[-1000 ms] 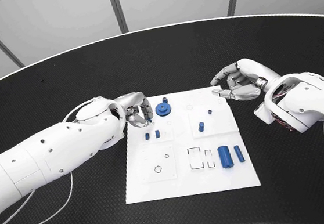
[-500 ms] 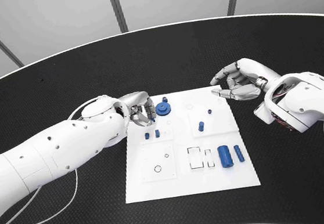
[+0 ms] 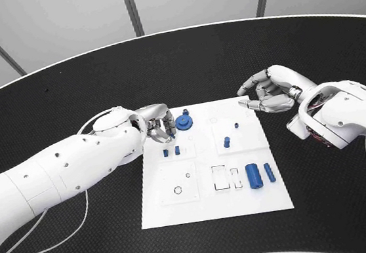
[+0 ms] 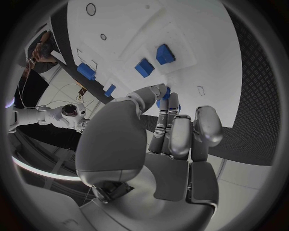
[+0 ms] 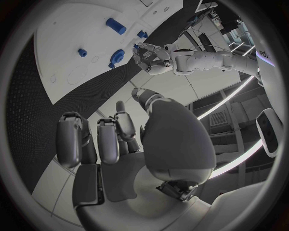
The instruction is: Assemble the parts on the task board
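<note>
- Black table carries the white task board at its middle.
- My left hand sits at the board's far left corner, fingers pinching a small blue part beside the round one, I judge to seat it.
- Two small blue parts stand just nearer.
- Two blue cylinders lie toward the near right corner.
- My right hand hovers off the far right corner, fingers curled, holding nothing.

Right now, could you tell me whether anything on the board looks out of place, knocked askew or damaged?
Nothing stands out. The white board lies flat on the table, and the blue pieces sit tidily on it. The left hand holds a small blue piece beside the round one by the far edge; the right hand hovers beside the board, holding nothing.
</note>
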Robot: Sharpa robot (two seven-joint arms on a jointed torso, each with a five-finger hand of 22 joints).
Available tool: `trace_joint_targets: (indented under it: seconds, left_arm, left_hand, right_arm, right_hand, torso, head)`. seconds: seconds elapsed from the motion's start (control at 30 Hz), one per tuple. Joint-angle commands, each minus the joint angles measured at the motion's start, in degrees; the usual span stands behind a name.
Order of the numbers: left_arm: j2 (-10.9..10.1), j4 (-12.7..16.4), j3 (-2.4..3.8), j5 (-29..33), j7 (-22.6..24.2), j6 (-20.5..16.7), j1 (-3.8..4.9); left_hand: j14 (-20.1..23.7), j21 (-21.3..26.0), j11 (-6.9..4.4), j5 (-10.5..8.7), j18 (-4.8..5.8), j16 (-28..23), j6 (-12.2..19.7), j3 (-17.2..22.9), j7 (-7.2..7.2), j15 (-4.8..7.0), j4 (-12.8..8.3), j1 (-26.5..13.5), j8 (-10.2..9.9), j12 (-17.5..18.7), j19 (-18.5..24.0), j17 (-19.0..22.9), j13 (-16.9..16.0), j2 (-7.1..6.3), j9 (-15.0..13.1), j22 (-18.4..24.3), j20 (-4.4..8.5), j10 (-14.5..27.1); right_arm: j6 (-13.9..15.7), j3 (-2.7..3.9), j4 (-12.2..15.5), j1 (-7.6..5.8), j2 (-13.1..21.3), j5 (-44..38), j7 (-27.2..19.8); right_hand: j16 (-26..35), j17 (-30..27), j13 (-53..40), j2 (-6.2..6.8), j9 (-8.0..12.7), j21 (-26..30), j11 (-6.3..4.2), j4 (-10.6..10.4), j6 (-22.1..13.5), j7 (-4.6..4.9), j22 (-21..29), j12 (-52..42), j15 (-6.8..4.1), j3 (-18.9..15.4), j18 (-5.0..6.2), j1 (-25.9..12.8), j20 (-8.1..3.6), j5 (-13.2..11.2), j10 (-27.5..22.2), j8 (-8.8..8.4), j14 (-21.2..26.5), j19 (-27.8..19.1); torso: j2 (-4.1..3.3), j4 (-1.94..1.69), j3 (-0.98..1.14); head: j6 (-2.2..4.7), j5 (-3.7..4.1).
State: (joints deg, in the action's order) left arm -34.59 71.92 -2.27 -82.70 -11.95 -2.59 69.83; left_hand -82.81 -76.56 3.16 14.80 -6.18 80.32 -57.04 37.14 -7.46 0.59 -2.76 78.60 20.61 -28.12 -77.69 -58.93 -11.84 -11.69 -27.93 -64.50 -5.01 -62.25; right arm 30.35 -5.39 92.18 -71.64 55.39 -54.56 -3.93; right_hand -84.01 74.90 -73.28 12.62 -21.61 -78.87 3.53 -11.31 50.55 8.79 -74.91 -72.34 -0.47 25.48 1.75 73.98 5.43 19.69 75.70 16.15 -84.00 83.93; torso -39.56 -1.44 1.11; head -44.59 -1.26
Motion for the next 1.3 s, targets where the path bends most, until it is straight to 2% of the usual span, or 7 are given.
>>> trace_joint_targets:
  seconds: [0.03, 0.3, 1.3]
  left_arm:
    - [0.01, -0.07, 0.00, -0.19, -0.06, -0.04, 0.00]
    - [0.09, -0.15, 0.00, -0.50, -0.18, -0.17, 0.00]
    - [0.83, -0.84, -0.02, -0.60, -0.34, 0.94, -0.02]
  left_hand:
    - [0.07, -0.25, 0.15, 0.39, 0.77, -0.35, -0.33, 0.08, -0.08, 0.35, -0.39, -0.15, -0.34, 0.24, -0.25, 0.05, -0.06, 0.59, -0.07, 0.04, 0.10, -0.36]
    - [0.11, -0.24, 0.15, 0.39, 0.76, -0.40, -0.36, 0.10, -0.09, 0.35, -0.45, -0.12, -0.38, 0.31, -0.22, 0.21, -0.06, 0.63, -0.06, 0.07, 0.11, -0.40]
    - [0.35, -0.19, 0.14, 0.39, 0.74, -0.74, -0.54, 0.14, -0.09, 0.37, -0.57, -0.07, -0.44, 0.46, -0.15, 1.23, -0.08, 0.71, -0.05, 0.16, 0.11, -0.59]
  right_arm:
    - [0.01, 0.00, 0.01, 0.00, 0.00, 0.00, -0.01]
    - [0.01, 0.00, 0.06, 0.00, 0.02, 0.00, -0.01]
    - [0.03, 0.00, 0.29, -0.01, 0.14, 0.00, 0.03]
  right_hand:
    - [0.36, 4.98, -0.08, 0.18, -0.09, 0.20, 0.00, 0.01, 0.03, -0.21, -6.98, -0.32, -0.41, 0.20, 1.00, 0.51, -0.48, 0.15, 0.57, 0.33, -3.40, 1.54]
    - [0.36, 4.98, -0.08, 0.18, -0.09, 0.20, 0.00, 0.01, 0.03, -0.21, -6.98, -0.32, -0.41, 0.20, 1.00, 0.51, -0.48, 0.15, 0.57, 0.33, -3.40, 1.54]
    - [0.36, 4.98, -0.08, 0.18, -0.09, 0.20, 0.00, 0.01, 0.03, -0.21, -6.98, -0.32, -0.41, 0.20, 1.00, 0.51, -0.48, 0.15, 0.57, 0.33, -3.40, 1.54]
  torso:
    - [0.01, -0.02, -0.01]
    - [-0.03, -0.05, -0.06]
    - [0.02, 0.01, -0.01]
  head:
    - [-0.01, 0.04]
    - [-0.05, 0.02]
    - [-0.39, 0.09]
